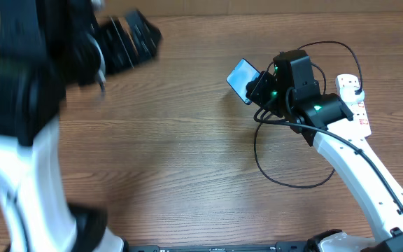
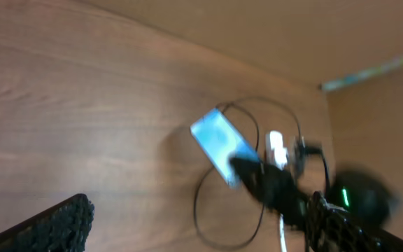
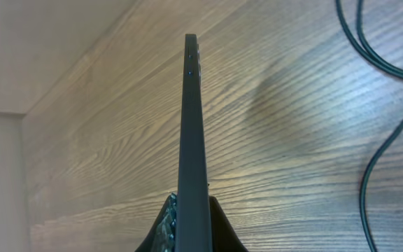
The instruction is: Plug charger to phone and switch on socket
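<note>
My right gripper [image 1: 261,87] is shut on the phone [image 1: 243,80] and holds it tilted on edge above the table; its cyan screen faces up-left. In the right wrist view the phone [image 3: 193,140] shows edge-on between the fingers [image 3: 193,231]. It also shows, blurred, in the left wrist view [image 2: 219,142]. The charger's thin black cable [image 1: 285,183] loops on the table below the right arm; its plug tip is not visible. The white socket strip [image 1: 355,98] lies at the right, with a white adapter on its far end. My left gripper [image 1: 128,38] is open and empty, high at the back left.
My own black cord runs along the right arm. A wall or board edge stands at the table's back. The black cable [image 3: 383,91] crosses the right side of the right wrist view.
</note>
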`<state>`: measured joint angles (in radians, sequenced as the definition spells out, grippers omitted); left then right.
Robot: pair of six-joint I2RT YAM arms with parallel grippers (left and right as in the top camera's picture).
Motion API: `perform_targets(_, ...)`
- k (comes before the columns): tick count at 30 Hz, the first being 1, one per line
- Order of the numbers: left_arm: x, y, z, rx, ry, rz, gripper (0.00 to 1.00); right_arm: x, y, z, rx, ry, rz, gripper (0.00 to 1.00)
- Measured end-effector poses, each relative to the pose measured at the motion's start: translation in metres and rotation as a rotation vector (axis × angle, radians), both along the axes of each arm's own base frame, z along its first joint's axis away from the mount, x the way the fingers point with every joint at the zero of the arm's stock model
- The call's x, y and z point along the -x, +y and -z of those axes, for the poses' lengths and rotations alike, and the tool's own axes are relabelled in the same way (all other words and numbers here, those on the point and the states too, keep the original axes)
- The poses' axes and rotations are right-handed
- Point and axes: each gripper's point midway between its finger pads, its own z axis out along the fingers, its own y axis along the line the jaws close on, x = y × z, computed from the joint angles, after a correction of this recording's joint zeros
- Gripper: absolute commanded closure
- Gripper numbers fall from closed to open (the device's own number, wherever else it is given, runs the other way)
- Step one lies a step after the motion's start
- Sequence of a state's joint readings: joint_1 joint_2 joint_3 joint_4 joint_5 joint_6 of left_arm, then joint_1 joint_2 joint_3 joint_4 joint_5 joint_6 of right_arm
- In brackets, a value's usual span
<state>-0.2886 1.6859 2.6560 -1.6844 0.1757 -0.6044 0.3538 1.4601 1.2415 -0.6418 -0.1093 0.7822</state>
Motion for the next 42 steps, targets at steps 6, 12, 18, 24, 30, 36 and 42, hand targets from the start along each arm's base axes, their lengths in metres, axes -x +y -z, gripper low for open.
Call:
perform_targets(6,0.038,0.0,0.043,-0.198,0.083,-0.154,0.0,0.009,0.0,0.005,0.021,0.029,-0.035,0.96)
perform_targets(12,0.001,0.014,0.136,-0.396,0.212,-0.52,0.0,0.016,0.003,0.008,0.011,0.056,-0.065,0.96)
perform_targets(18,-0.033,0.004,0.208,-0.401,0.288,-0.691,0.0,0.024,0.012,-0.002,-0.059,0.067,-0.089,0.96)
perform_targets(24,-0.037,0.005,0.237,-0.423,0.392,-0.711,0.0,0.038,0.002,-0.019,-0.1,0.072,-0.066,0.96)
perform_targets(30,-0.021,0.065,0.241,-0.544,0.543,-0.733,0.0,0.063,-0.053,-0.014,-0.052,0.168,0.028,0.96)
perform_targets(36,-0.005,0.148,0.241,-0.563,0.71,-0.867,0.0,0.089,-0.083,-0.064,-0.019,-0.022,0.043,0.96)
perform_targets(42,0.003,0.158,0.24,-0.477,0.702,-0.816,0.0,0.103,-0.085,-0.083,-0.078,-0.258,0.066,0.96)
